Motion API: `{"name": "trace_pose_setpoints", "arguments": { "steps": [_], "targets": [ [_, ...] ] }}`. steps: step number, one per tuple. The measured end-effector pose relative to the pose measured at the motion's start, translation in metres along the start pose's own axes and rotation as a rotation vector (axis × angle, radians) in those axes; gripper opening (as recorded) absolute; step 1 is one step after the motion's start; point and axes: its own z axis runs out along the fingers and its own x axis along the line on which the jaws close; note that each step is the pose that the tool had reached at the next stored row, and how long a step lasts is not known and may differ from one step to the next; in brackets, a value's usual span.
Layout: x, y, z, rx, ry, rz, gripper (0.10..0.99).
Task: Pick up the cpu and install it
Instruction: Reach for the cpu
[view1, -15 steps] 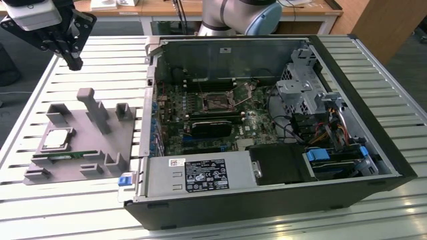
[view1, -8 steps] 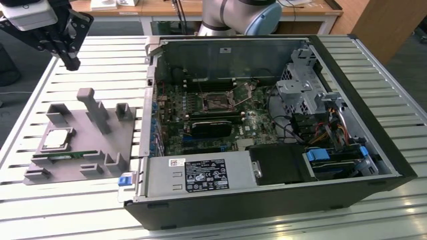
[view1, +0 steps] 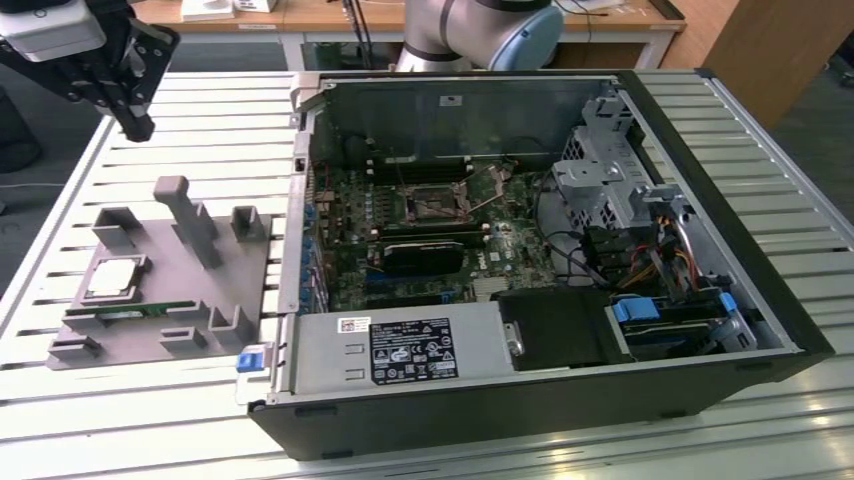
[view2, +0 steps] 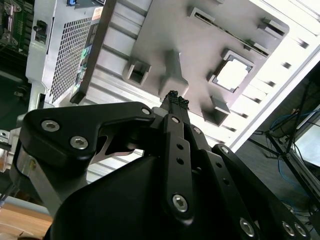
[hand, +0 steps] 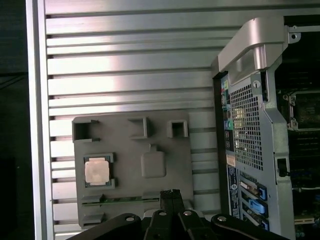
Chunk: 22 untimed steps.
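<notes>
The slatted aluminium counter (view1: 747, 120) carries everything. On it lies the open black-and-grey metal computer case (view1: 561, 420), its green motherboard (view1: 400, 250) exposed, with the square, metal-framed processor socket (view1: 434, 203) near the board's twelve o'clock edge in the exterior view.

At nine o'clock from the case in that view, just beside it, sits the large grey plastic tray with upright posts (view1: 200, 290).

The black multi-link gripper (view1: 138, 128) hangs in the air toward the tray's twelve o'clock end, apart from it. Its fingers are pressed together and hold nothing, as both wrist views show (view2: 175, 100) (hand: 170, 192).

The cpu (view1: 114, 280), a small flat square chip with a silver-grey metal top, rests untouched in a shallow recess at about nine o'clock on the tray (view2: 232, 75) (hand: 96, 171). The long narrow green memory stick (view1: 127, 312) lies just beside it at six o'clock.

The risks, as I judge them:
- The chip is thin and seated low, so a shallow or off-centre grasp could let it slip or tilt.
- The posts and the memory stick stand close enough that a finger could catch on them.
- At the socket, setting the chip down skewed or pressing on it could damage the contacts.
</notes>
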Motion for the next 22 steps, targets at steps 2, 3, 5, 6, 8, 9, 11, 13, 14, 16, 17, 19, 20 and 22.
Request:
{"name": "trace_pose_setpoints", "arguments": {
  "steps": [2,3,5,6,8,9,11,13,14,16,17,19,20,22],
  "targets": [
    [0.0014,-0.0001,0.0000,0.000,0.0000,0.000,0.106],
    [0.0021,-0.0002,0.0000,0.000,0.0000,0.000,0.106],
    [0.0035,-0.0003,-0.0001,0.000,0.0000,0.000,0.106],
    [0.0041,-0.0003,-0.0001,0.000,0.0000,0.000,0.106],
    [0.0054,-0.0004,-0.0001,0.000,-0.0001,0.000,0.106],
    [0.0061,-0.0005,-0.0001,0.000,0.0000,0.000,0.106],
    [0.0075,-0.0006,-0.0002,0.000,0.0000,0.000,0.106],
    [0.0089,-0.0007,-0.0002,0.000,0.0000,0.000,0.106],
    [0.0096,-0.0007,-0.0001,0.000,-0.0001,0.000,0.106],
    [0.0110,-0.0008,-0.0002,0.000,0.0000,0.000,0.106],
    [0.0117,-0.0009,-0.0003,0.000,0.0000,0.000,0.106],
    [0.0132,-0.0010,-0.0003,0.000,0.0000,0.000,0.106],
    [0.0139,-0.0010,-0.0003,0.000,0.0000,0.000,0.106],
    [0.0153,-0.0012,-0.0003,0.000,0.0000,0.000,0.106]
  ]
}}
